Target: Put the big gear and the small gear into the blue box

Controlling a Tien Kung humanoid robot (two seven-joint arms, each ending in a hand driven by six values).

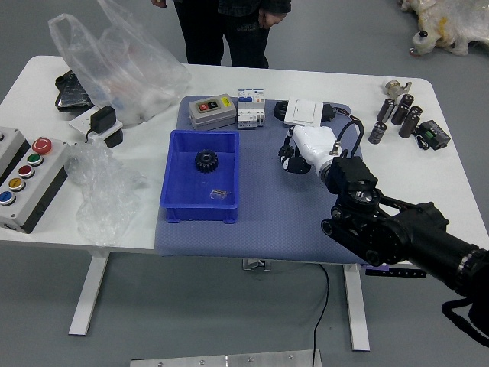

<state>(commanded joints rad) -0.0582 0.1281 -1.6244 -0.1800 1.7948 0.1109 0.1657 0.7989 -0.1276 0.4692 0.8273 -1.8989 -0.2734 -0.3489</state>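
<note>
My right hand [289, 155], with a white palm and back and black fingertips, is over the right half of the blue-grey mat. Its fingers are closed around the small black gear, which shows between their tips. Inside the blue box [166, 172], on its floor toward the back, lies the big black gear [206, 160]. A small metallic piece [219, 194] is also in the box, near its front right. The box stands left of the hand, apart from it. My left arm is out of view.
Behind the hand are a white square device [304, 113] and white-blue blocks [250, 108]; a grey switch box [212, 112] sits behind the blue box. Dark cylinders [401, 109] stand right, plastic bags and a button panel [32, 180] left. A person stands beyond the table, hands [270, 18] lowered.
</note>
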